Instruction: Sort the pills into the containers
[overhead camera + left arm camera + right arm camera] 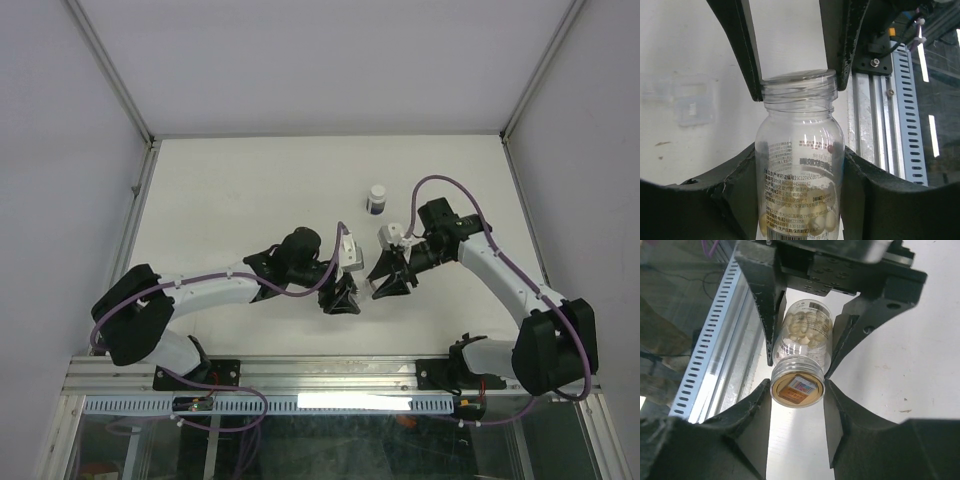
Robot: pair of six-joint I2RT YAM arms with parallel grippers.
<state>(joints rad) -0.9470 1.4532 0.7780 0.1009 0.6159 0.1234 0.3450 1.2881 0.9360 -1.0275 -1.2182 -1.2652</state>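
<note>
We see a clear pill bottle [800,165] lying roughly level between the two arms. A heap of pale pills [805,327] sits at its closed bottom end, and the rest of it is empty up to the threaded neck. Its cap [796,388] looks tan-orange in the right wrist view, with a printed label showing in it. A flat transparent two-cell box [684,100] lies on the table [250,190] at the left of the left wrist view; we cannot tell what is in it. A small bottle with a white cap [376,198] stands upright above centre in the top view, apart from both arms.

The grippers meet just below the centre of the top view, up the frame from the slotted metal rail [880,125] at the table's near edge. The wide white surface toward the upper frame lies bare apart from that small bottle.

The left gripper [343,297] has its jaws clamped on the bottle's body, one finger on each side. The right gripper [797,395] has its jaws pressed against both sides of the cap.
</note>
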